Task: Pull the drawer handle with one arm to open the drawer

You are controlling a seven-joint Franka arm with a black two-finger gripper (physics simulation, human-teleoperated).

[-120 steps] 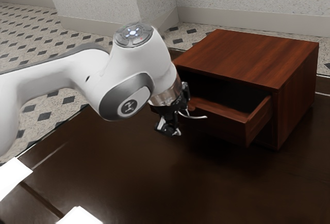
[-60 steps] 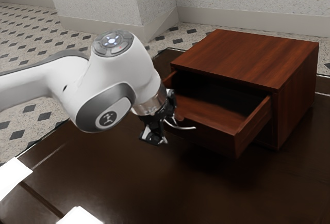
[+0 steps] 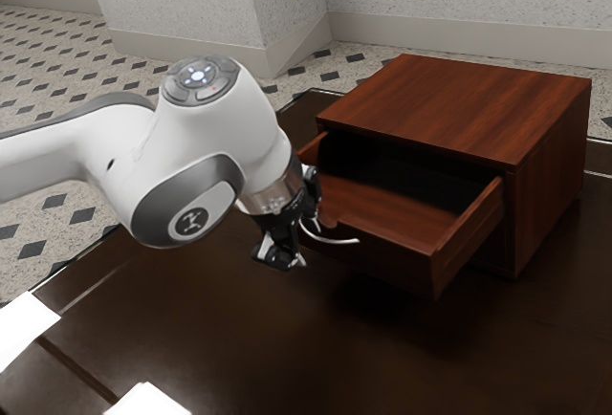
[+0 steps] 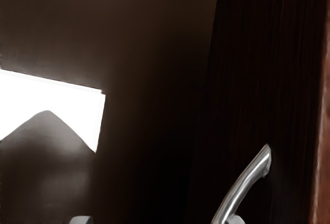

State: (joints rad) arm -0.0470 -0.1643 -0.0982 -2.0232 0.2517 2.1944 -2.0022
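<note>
Fingers (image 3: 272, 252) of the gripper (image 3: 279, 252) stand wide apart, one of them against the drawer handle (image 3: 337, 236) near one end; the silver bar comes out from them toward the exterior view's right. In the wrist view the handle (image 4: 247, 182) curves up out of the hand to the dark drawer front (image 4: 258, 79). Its long axis runs along that front, across the line of pull, so the finger against it should serve for a straight draw away from the cabinet (image 3: 459, 99).

The drawer (image 3: 411, 214) stands well out of the cabinet, its inner end within the opening (how much travel remains I cannot judge). On the pull side, toward the exterior view's lower left, the dark table (image 3: 287, 348) lies bare. White sheets (image 3: 19, 324) sit near that corner, well apart from the hand. The arm (image 3: 191, 176) comes in from the exterior view's left, so pulling folds it back toward its own base.
</note>
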